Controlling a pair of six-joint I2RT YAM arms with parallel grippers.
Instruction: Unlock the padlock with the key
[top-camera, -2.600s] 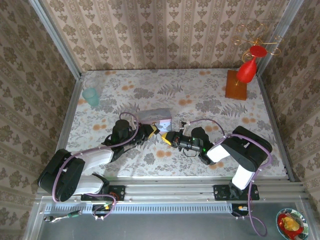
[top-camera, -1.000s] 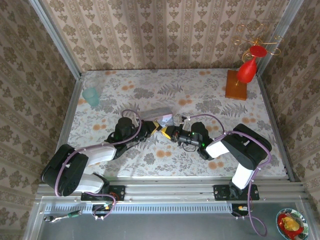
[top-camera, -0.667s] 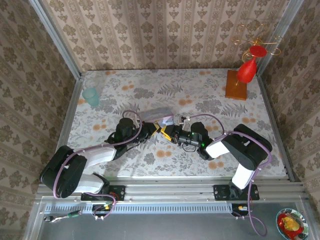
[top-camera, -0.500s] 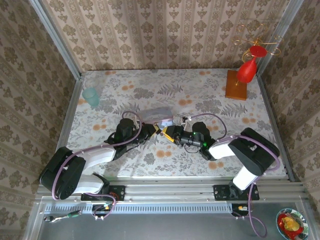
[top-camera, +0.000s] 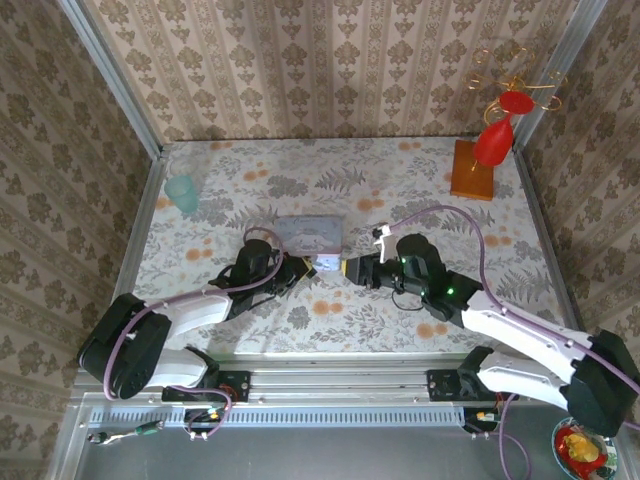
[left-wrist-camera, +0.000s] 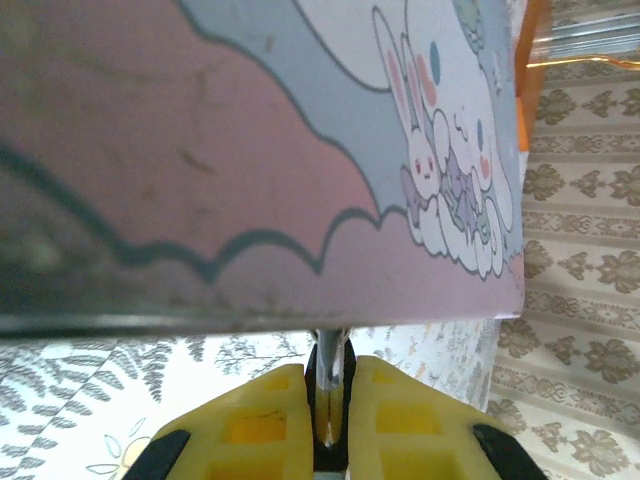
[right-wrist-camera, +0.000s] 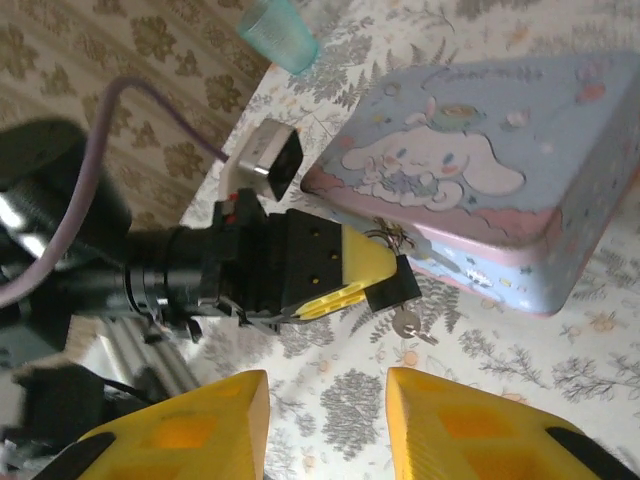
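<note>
- The padlock (right-wrist-camera: 396, 286), small and dark, is sitting at the tips of the left gripper (right-wrist-camera: 380, 272), just beside the lower edge of the pale blue tin (right-wrist-camera: 500, 190).
- A small silver key (right-wrist-camera: 408, 324) is hanging right under the padlock, over the floral table (right-wrist-camera: 520, 400).
- The left gripper's yellow fingers are pressing together on the padlock; the left wrist view is showing a thin metal piece pinched between them.
- The right gripper (right-wrist-camera: 327, 425) is facing the padlock from nearby, its fingers standing apart and gripping nothing.
- A teal cup (right-wrist-camera: 281, 34) is standing well away, beyond the tin.
</note>
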